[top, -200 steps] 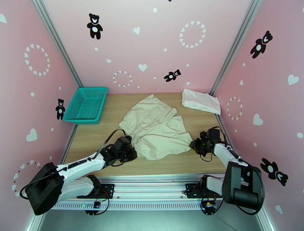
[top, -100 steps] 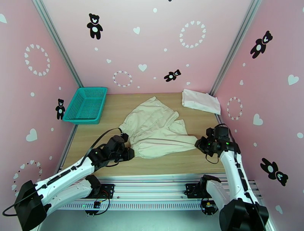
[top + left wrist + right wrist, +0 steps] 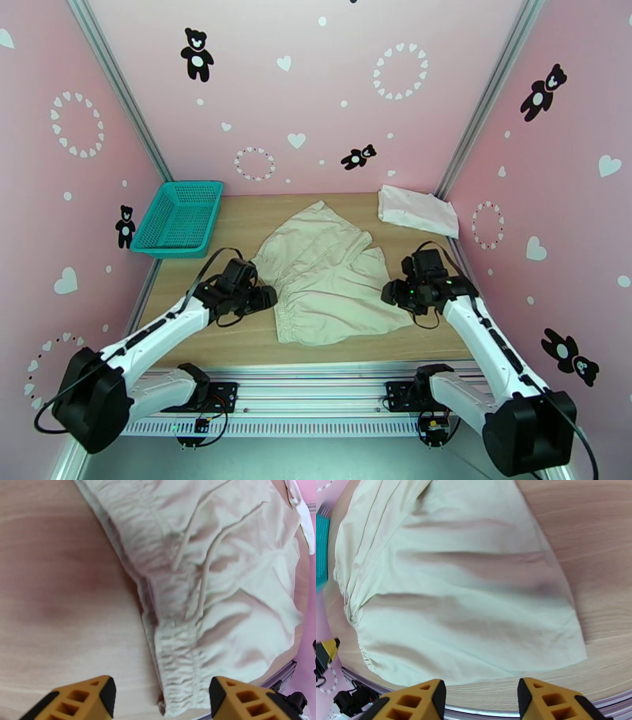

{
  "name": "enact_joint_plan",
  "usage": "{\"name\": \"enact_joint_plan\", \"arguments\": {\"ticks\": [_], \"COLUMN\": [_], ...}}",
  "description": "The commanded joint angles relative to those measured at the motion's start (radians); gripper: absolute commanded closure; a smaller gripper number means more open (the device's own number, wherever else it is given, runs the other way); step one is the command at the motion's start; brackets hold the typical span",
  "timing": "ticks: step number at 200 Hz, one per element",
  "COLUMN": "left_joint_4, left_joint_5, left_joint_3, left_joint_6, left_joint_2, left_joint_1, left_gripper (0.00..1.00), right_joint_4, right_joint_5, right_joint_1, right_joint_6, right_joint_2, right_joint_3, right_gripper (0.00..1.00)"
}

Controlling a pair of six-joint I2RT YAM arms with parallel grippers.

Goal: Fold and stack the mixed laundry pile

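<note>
Now left tool [image 3: 160,693], right tool [image 3: 480,693] parted, flanking garment [image 3: 328,276].

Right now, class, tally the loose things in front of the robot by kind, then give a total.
Garments: 2, the cream-beige garment and the white folded garment
Baskets: 1, the teal mesh basket
Total: 3

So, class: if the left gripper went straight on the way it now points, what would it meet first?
Probably the cream-beige garment: its gathered waistband lies just ahead of the open left gripper. Its height above the table is unclear.
</note>
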Motion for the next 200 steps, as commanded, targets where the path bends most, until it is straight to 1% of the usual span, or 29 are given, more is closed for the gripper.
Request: {"name": "enact_joint_plan", "arguments": {"ticks": [1, 17, 29, 50, 69, 81, 107, 130, 151, 173, 200], "left_joint_4": [0.095, 0.122, 0.134, 0.128, 0.103, 0.113, 0.169, 0.203, 0.222, 0.24, 0.252], "left_joint_5": [0.058, 0.062, 0.037, 0.011, -0.029, -0.039, 0.003, 0.005, -0.009, -0.002, -0.009], "left_joint_3": [0.103, 0.153, 0.179, 0.201, 0.182, 0.15, 0.114, 0.106, 0.103, 0.115, 0.107], "left_joint_6": [0.089, 0.083, 0.074, 0.049, 0.02, 0.002, -0.043, -0.079, -0.095, -0.109, -0.147], "left_joint_2": [0.129, 0.219, 0.271, 0.324, 0.303, 0.277, 0.29, 0.322, 0.339, 0.354, 0.344], "left_joint_1": [0.033, 0.034, 0.038, 0.047, 0.042, 0.041, 0.03, 0.011, -0.012, -0.026, -0.036], "left_gripper": [0.42, 0.43, 0.43, 0.43, 0.34, 0.32, 0.34, 0.34, 0.31, 0.34, 0.34], "right_joint_4": [0.071, 0.107, 0.124, 0.123, 0.114, 0.118, 0.14, 0.144, 0.141, 0.143, 0.156], "right_joint_5": [0.044, 0.046, 0.048, 0.047, 0.06, 0.069, 0.052, 0.04, 0.05, 0.051, 0.043], "right_joint_1": [0.085, 0.1, 0.101, 0.104, 0.103, 0.103, 0.103, 0.103, 0.103, 0.103, 0.103], "right_joint_6": [0.053, 0.071, 0.076, 0.071, 0.067, 0.067, 0.065, 0.057, 0.05, 0.048, 0.057], "right_joint_2": [0.042, 0.053, 0.056, 0.065, 0.058, 0.054, 0.085, 0.114, 0.108, 0.103, 0.097], "right_joint_3": [0.027, 0.01, -0.003, -0.01, -0.017, -0.025, -0.022, 0.0, 0.001, -0.017, -0.04], "right_gripper": [0.47, 0.47, 0.47, 0.46, 0.46, 0.46, 0.46, 0.45, 0.45, 0.45, 0.45]}}
